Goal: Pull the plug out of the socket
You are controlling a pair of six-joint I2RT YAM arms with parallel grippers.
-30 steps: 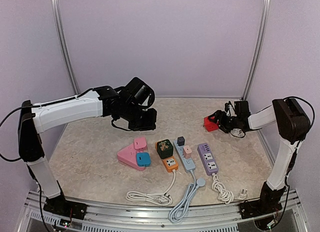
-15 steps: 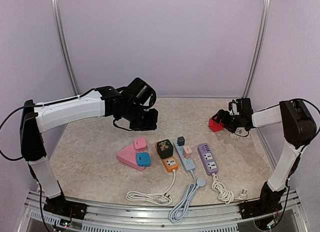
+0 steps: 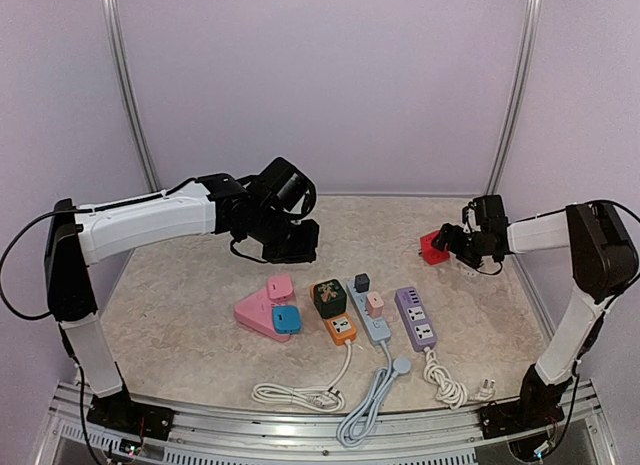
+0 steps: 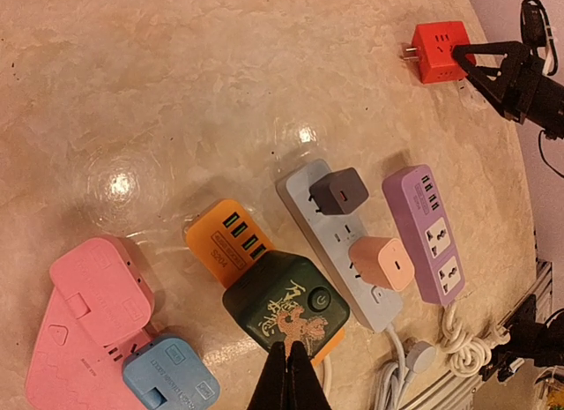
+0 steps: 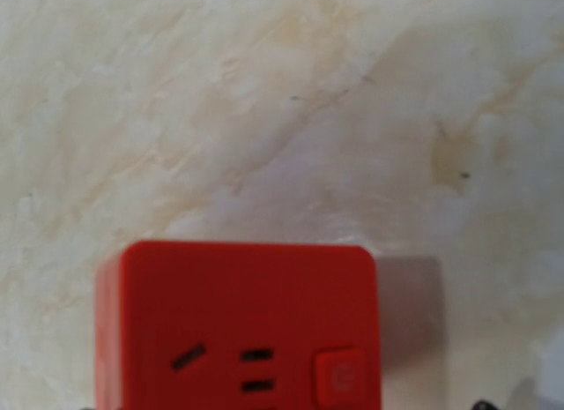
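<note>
Your left gripper (image 4: 286, 379) has its fingers pressed together into one thin point. It hangs above the table (image 3: 180, 315), over the far side of the cluster of strips, with the green cube (image 3: 329, 297) right under its tip in the left wrist view.

The red plug (image 3: 432, 249) lies loose on the marble at the far right, close to a white socket on its right and close to the table's right edge. Its prongs point left, toward the open middle.

Your right gripper (image 3: 446, 241) sits low just beside the plug on its right. One dark finger (image 4: 493, 64) looks to be touching the plug's corner, and the jaws are spread wide.

Bare marble runs between the plug and the purple strip (image 3: 417, 318). The purple strip, the blue-grey strip (image 3: 372, 323), the orange strip (image 3: 340, 328) and the pink block (image 3: 262, 310) lie near one another in a row. Their cords (image 3: 300, 393) coil at the near edge. Left of the pink block the surface is bare out to the rail.
</note>
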